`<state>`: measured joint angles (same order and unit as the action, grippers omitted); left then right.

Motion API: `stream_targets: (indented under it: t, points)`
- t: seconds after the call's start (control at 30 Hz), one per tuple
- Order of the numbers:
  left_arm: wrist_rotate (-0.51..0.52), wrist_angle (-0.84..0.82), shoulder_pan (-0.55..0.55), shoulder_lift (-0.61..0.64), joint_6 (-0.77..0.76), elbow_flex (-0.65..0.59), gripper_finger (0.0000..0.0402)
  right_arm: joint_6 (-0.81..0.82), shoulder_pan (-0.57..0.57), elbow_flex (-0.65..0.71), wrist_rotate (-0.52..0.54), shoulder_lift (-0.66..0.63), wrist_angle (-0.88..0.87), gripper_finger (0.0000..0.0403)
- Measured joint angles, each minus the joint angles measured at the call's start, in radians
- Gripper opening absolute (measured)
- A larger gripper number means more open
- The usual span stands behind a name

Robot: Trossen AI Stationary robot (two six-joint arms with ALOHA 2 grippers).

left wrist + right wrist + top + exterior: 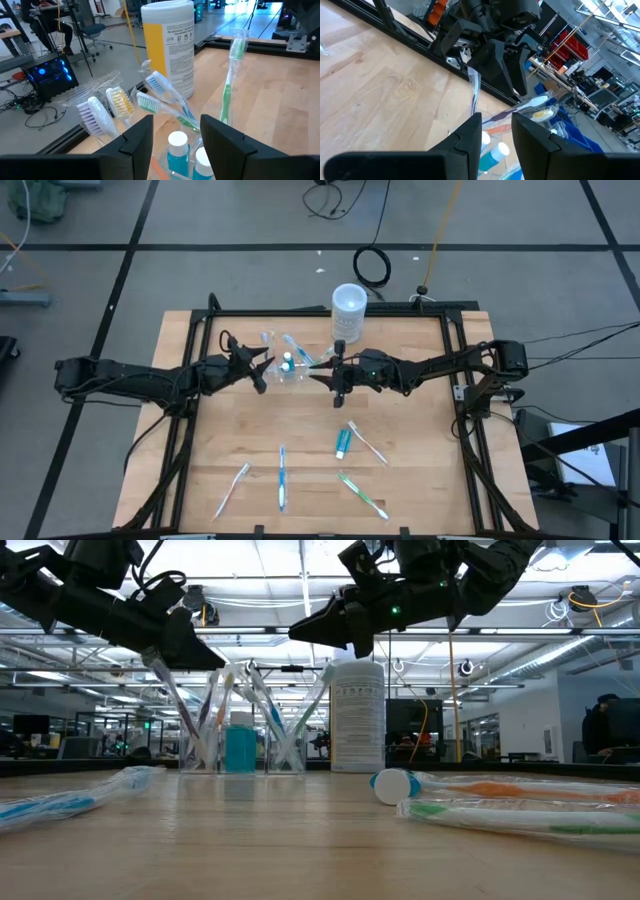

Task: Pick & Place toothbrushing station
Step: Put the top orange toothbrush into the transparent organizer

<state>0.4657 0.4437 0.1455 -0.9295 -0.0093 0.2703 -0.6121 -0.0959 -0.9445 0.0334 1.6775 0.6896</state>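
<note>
Toothbrushing station [287, 364] sits toward the far side of the table [420, 480], right between the two grippers, which come at it from opposite ends. It's a clear plastic holder stuffed with wrapped toothbrushes and a couple of small blue tubes with white caps.

Left gripper [262, 369] is at one end of the station. In its wrist view the two dark fingers [137, 140] stand apart, with the white-capped tubes and the clear plastic showing in the gap between them. They look like they straddle the station's end, but whether they actually pinch it can't be told from these views.

Right gripper [330, 370] is at the opposite end, and it's the same deal: its fingers [470, 135] are parted by a narrower gap, with the station's tubes and bristle heads right past the tips. Contact isn't clear here either. In the low view both grippers hang above the table over the station's top edge, and the station's base appears to be down on the wood.

White cylindrical canister [348, 310] stands just behind the station, close to the right gripper. Loose toothbrushes [282, 478] and a small teal tube [342, 442] lie on the near half of the table, well apart from both sets of fingers.
</note>
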Motion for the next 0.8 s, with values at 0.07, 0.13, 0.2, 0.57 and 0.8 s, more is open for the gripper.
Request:
stream_targets:
  t: [0.07,0.13,0.2,0.57,0.8]
  points:
    - [0.001,-0.005,0.0,0.0,0.0,0.0,0.017,0.0,0.0,0.0,0.003,0.0,0.0,0.01]
    - [0.001,-0.016,0.0,0.0,0.0,0.0,0.017,-0.002,0.0,0.0,0.039,0.0,-0.002,0.01]
    - [-0.002,-0.029,0.0,0.0,0.005,0.0,0.017,-0.004,0.0,0.0,0.087,0.0,-0.006,0.01]
    - [-0.012,0.073,-0.067,0.085,0.08,0.002,0.017,-0.044,-0.004,0.0,0.15,0.0,-0.014,0.01]
    - [-0.028,0.172,-0.205,0.165,0.167,0.01,0.017,-0.02,-0.005,0.0,0.068,0.0,-0.014,0.01]
